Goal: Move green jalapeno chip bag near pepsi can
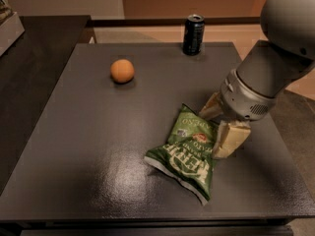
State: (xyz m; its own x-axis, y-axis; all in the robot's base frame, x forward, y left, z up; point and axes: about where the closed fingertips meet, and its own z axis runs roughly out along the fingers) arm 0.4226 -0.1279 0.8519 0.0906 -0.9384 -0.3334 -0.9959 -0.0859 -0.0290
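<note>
Right edge: gripper [215, 133], fingers [230, 139] wide, at green jalapeno chip bag [189, 154]. Far edge: pepsi can [193, 34], well apart; carry remains.

You see the bag [189, 151] lying crumpled front-right, the spread gripper [219, 126] at its right edge; the can [193, 34] stands upright at the far edge.

Dim; soft glare on table [98, 132] (left of pincer [210, 135] at bag [189, 154]).

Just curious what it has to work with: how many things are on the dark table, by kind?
Crinkly dark-green foil chip bag: 1
Dark navy drink can: 1
Round orange fruit: 1
Total: 3
Gripper: at the bag's right edge.
</note>
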